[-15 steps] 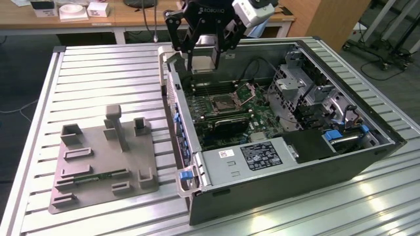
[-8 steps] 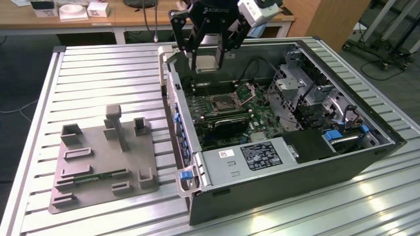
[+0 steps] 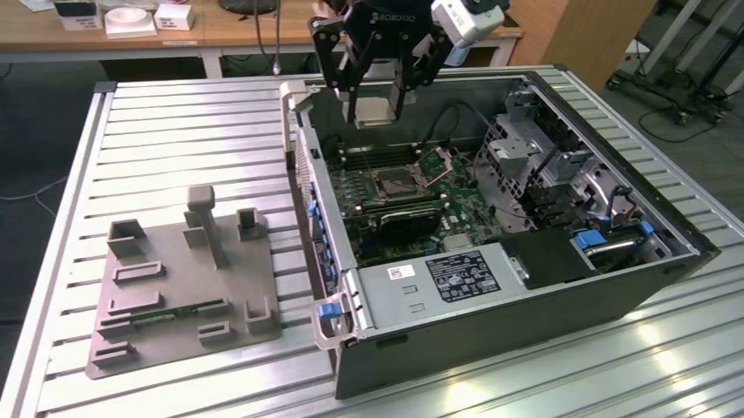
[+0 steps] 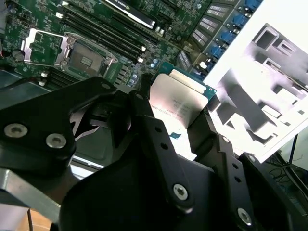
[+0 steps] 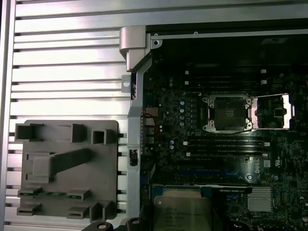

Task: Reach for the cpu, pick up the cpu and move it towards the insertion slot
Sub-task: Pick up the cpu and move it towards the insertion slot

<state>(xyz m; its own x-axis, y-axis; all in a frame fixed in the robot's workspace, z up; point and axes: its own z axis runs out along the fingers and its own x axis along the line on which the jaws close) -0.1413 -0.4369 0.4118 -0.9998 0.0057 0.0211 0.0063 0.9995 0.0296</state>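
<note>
Gripper (image 3: 378, 111) jaws clamped on cpu (image 4: 177, 103), high over open computer case (image 3: 651, 205), insertion slot (image 5: 227, 113) below

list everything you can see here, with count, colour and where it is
cpu: one, silver-grey top with pale edge, held in the gripper above the open computer case
insertion slot: one, silvery frame with dark centre, hinged plate raised, on the green motherboard
computer case: one, dark grey, lying open on the table, toward the exterior view's right
memory slots: several, long and black, beside the insertion slot
grey parts fixture: one, on the table at the exterior view's left, a green memory stick lying in it
slatted table: one, silver metal, under everything
wooden desk: one, brown, behind the table, small white items on it
gripper: one, black, shut on the cpu
</note>
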